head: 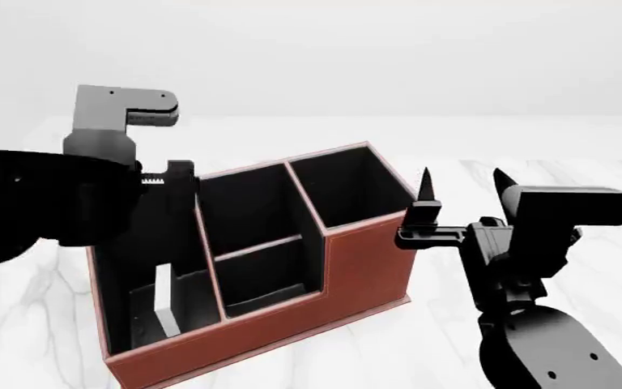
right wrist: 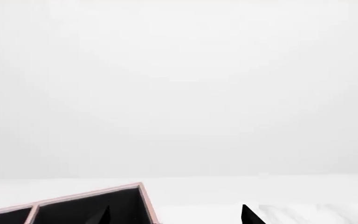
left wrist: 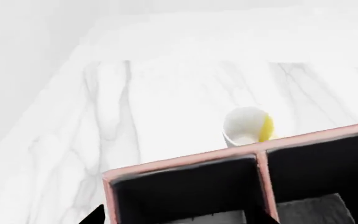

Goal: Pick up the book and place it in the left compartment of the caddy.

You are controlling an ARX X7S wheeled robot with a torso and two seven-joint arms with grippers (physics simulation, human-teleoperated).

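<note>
Your caddy (head: pixel 365 259) sits on the white marble table (head: pixel 570 186), and the book (head: pixel 166 301) stands on edge inside the left compartment (head: pixel 138 312), its white page edge facing you and standing clear of the outer wall. Your left gripper (head: pixel 171 174) hangs over that compartment's far end; its fingers are hidden behind the black arm, so you cannot tell whether it is released or clenched. Your right gripper (head: pixel 462 190) is just beside the caddy's tall end, prongs spread and empty. A white cup with a yellow patch (left wrist: pixel 249 126) stands behind the caddy. No writing is legible.
</note>
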